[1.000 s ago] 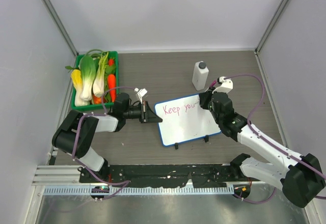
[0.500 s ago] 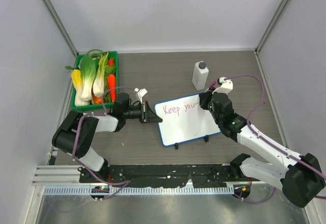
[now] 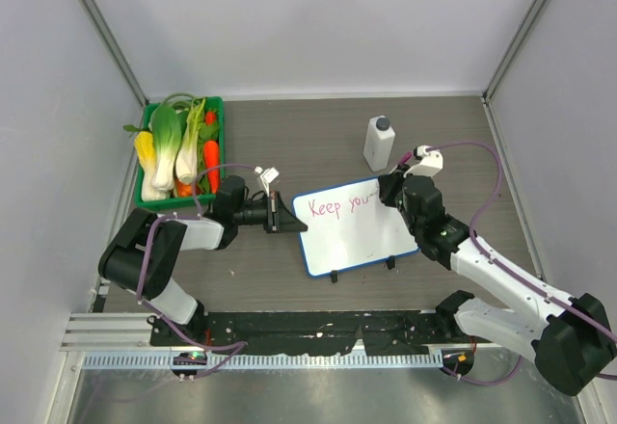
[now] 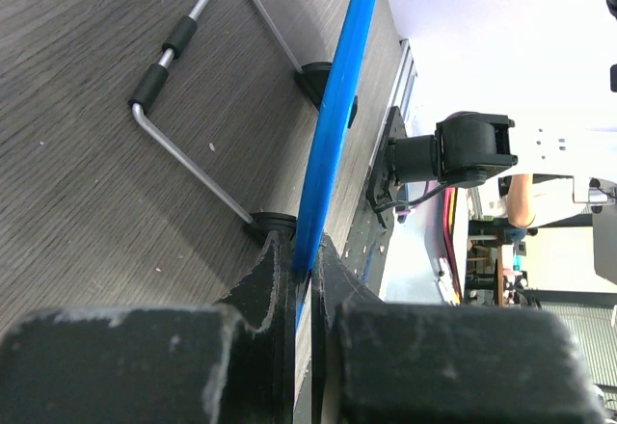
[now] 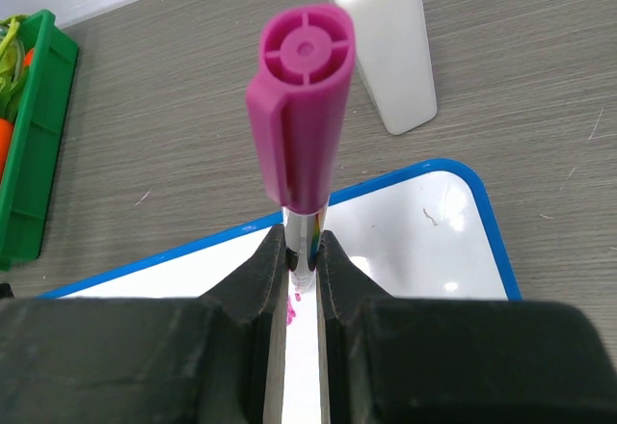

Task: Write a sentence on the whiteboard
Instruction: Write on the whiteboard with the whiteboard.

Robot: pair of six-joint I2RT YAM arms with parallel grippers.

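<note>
Mid-sentence, writing step. The whiteboard [image 3: 355,226] stands mid-bench [image 3: 289,279] between the arms. Left jaws are clamped on its blue left rim, steadying it. The left wrist view shows that pinch and the wire stand loop [image 4: 183,154] behind the board, which the top view hides. Right jaws are closed on a pink marker [image 5: 301,106], tip at the end of the sentence [image 3: 339,202], which reads "Keep you…". Only the right wrist view shows the pink marks under the tip. Next move probably stays on the same line, though little room is left on the right. Beyond sit a white bottle [image 3: 380,143] and a green veg crate [image 3: 178,149].
</note>
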